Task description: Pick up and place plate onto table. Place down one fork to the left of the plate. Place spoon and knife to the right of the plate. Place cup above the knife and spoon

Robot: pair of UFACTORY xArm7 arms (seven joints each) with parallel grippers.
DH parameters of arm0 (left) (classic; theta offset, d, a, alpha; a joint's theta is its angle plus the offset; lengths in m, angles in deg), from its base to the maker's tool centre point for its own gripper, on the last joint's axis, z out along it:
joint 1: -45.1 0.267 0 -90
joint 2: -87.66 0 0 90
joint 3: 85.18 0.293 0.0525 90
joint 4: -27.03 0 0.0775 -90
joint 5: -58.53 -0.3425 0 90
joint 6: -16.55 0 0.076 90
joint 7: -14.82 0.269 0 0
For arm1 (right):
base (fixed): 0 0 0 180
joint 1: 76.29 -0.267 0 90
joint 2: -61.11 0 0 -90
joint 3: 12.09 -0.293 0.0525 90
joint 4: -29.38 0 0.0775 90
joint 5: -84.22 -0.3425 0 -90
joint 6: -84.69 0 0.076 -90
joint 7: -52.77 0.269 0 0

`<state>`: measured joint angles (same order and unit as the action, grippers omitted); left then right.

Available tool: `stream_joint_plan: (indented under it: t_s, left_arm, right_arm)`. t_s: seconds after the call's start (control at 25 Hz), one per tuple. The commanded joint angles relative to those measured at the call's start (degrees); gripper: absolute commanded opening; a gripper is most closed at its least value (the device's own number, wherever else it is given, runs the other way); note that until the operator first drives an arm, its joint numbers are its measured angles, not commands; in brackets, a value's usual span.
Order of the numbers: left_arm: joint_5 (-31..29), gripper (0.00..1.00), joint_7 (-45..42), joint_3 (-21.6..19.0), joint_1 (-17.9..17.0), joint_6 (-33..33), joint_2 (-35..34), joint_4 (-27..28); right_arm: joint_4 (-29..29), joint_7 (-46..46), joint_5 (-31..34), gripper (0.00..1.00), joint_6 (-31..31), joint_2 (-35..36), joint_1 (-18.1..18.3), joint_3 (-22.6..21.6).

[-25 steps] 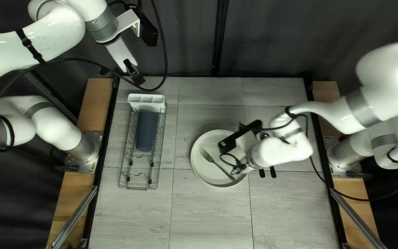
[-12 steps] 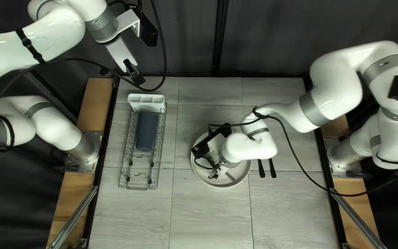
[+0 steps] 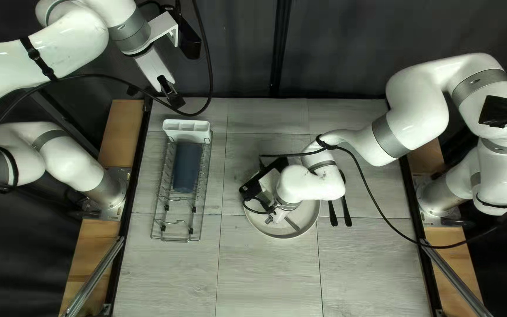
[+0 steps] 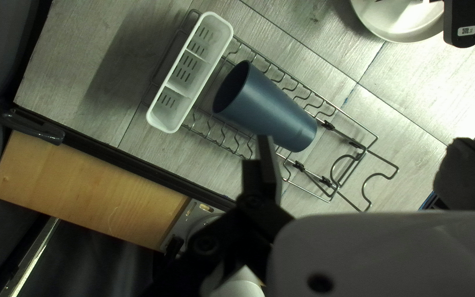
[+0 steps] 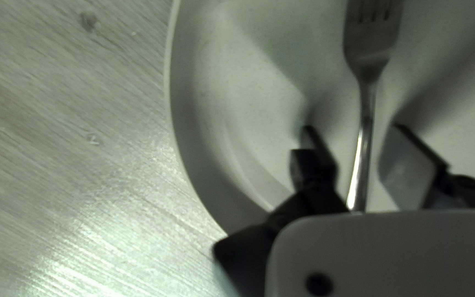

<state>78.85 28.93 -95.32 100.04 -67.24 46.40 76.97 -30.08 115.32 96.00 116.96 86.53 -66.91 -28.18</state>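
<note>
Table [image 3: 265, 276]: rack [image 3: 174, 240] at left, plate [image 3: 309, 214] mid. Left gripper [image 3: 173, 94] by the far edge near the rack, fingers wide, nothing held. Right gripper [image 3: 276, 216] over the plate, fingers apart. Cup [image 3: 186, 167] lying in the rack. Two black handles [image 3: 333, 216] right of the plate (heads hidden by the arm). Fork [image 5: 363, 137] on the plate, between the right fingers, ungripped.

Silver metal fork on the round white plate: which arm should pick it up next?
Right, I'd say. The right gripper is open over the plate, its fingers either side of the fork; the left gripper hangs off by the grey wire rack.
</note>
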Motion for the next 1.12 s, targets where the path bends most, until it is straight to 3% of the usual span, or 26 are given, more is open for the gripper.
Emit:
stream_joint_plan:
  t_s: [0.04,0.2,0.32,0.48,0.68,1.12]
  left_arm:
    - [0.00,1.00,0.00,0.00,0.00,0.00,0.00,0.00]
    - [0.00,1.00,0.00,0.00,0.00,0.00,0.00,0.00]
    - [0.00,1.00,0.00,0.00,0.00,0.00,0.00,0.00]
    - [0.00,1.00,0.00,0.00,0.00,0.00,0.00,0.00]
    - [0.00,1.00,0.00,0.00,0.00,0.00,0.00,0.00]
    - [0.00,1.00,0.00,0.00,0.00,0.00,0.00,0.00]
  right_arm:
    - [0.03,0.31,-0.10,0.00,1.75,-2.39,-0.34,-0.43]
    - [-1.54,1.57,0.38,0.00,4.85,-4.58,-0.99,-0.24]
    - [-6.52,4.90,1.16,0.00,8.33,-3.21,-2.29,0.86]
    - [-15.81,11.35,2.14,0.00,13.65,1.65,-5.10,2.72]
    - [-23.21,16.81,2.92,0.00,17.13,6.63,-7.62,4.34]
    - [-44.60,29.63,0.19,0.00,28.82,18.81,-10.21,8.27]
